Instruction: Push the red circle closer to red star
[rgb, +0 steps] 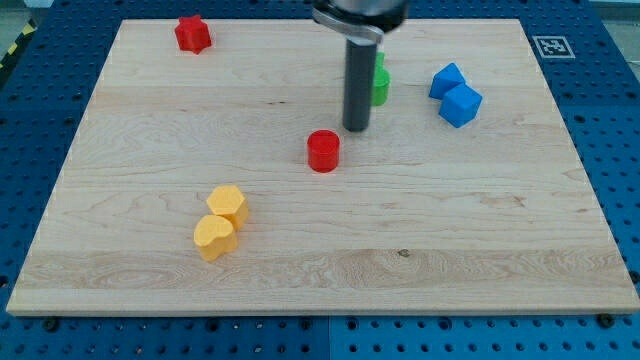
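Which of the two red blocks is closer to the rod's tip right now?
The red circle near the board's middle. My tip sits just to its upper right with a small gap, while the red star lies far off at the view's top left.

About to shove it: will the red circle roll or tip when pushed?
The red circle stands on its flat end, squat, so it will probably slide, not roll. My tip sits to its upper right; an off-centre push may turn it aside.
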